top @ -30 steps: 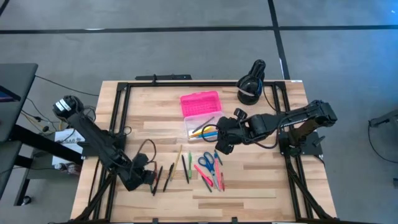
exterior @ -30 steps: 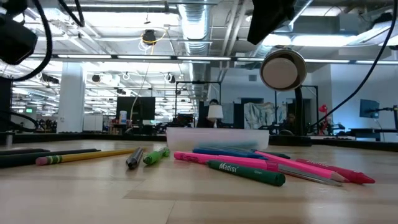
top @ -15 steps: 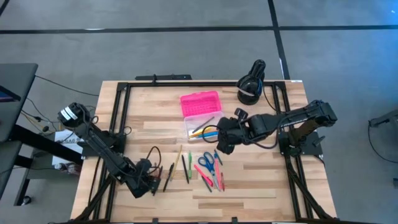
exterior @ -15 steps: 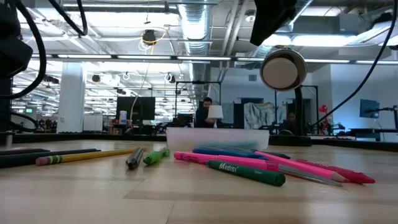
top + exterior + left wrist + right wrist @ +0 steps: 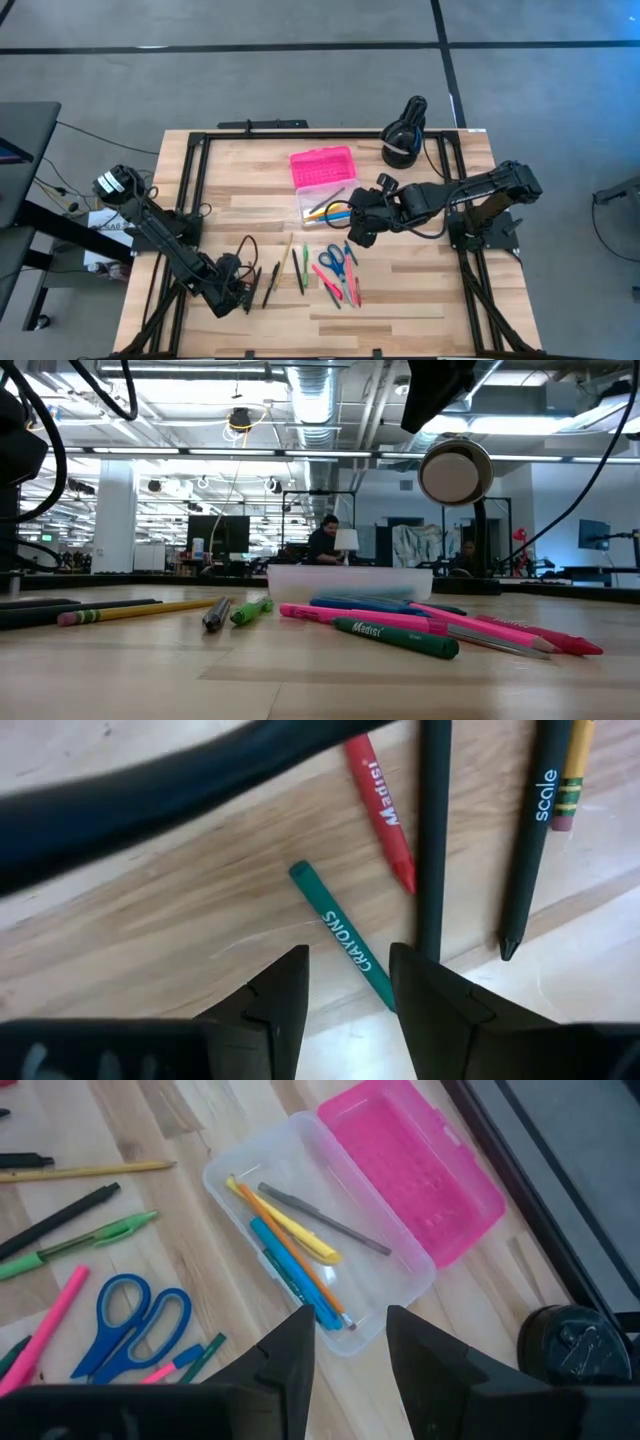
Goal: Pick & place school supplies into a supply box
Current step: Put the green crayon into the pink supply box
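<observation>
Green crayon lies seemingly just ahead of open left end effector.

Supply box lies near the table's back-centre, its lid hinged open toward the far edge; several pens lie inside its base. A lamp stands at the back right corner. Scissors lie just in front of the box, with markers beside and in front of them. Pencils and pens lie to the left of the scissors. Left gripper sits at the front left beside these; right gripper hangs just right of the box.
</observation>
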Controlling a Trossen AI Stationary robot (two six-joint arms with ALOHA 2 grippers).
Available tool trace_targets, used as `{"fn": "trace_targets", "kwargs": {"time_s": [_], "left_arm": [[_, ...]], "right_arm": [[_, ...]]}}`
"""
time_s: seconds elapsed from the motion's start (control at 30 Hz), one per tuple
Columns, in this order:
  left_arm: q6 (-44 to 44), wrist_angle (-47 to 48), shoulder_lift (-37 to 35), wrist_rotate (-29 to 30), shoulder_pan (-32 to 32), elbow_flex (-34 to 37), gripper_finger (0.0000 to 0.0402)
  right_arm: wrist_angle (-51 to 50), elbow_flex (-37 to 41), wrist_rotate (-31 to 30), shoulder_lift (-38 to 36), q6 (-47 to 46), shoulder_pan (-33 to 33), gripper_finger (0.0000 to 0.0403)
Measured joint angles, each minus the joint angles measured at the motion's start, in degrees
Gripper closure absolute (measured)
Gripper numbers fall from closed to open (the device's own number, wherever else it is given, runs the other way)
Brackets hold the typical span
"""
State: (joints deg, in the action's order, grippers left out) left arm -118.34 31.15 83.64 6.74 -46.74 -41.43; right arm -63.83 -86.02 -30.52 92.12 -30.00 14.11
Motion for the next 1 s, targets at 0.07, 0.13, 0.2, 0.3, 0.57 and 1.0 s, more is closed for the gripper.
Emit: {"fn": "trace_targets", "kwargs": {"time_s": [0.07,0.13,0.2,0.3,0.57,1.0], "left_arm": [[0.0,0.0,0.0,0.0,0.0,0.0,0.0267],[0.0,0.0,0.0,0.1,0.0,0.0,0.0267],[0.0,0.0,0.0,0.1,0.0,0.0,0.0267],[0.0,-0.3,1.2,0.0,0.0,0.0,0.0267],[1.0,-5.7,6.2,-2.6,0.1,-0.2,0.0267],[2.5,-4.1,6.6,-5.2,0.2,-0.2,0.0267]], "right_arm": [[0.0,0.0,0.0,0.0,0.0,0.0,0.0285],[0.0,0.0,0.0,0.0,0.0,0.0,0.0285],[0.0,0.0,0.0,0.0,0.0,0.0,0.0285],[0.0,0.0,0.0,0.0,0.0,0.0,0.0285],[0.1,0.0,0.0,0.0,0.0,0.0,0.0285],[0.2,0.0,0.4,0.0,-1.4,0.1,0.0285]]}}
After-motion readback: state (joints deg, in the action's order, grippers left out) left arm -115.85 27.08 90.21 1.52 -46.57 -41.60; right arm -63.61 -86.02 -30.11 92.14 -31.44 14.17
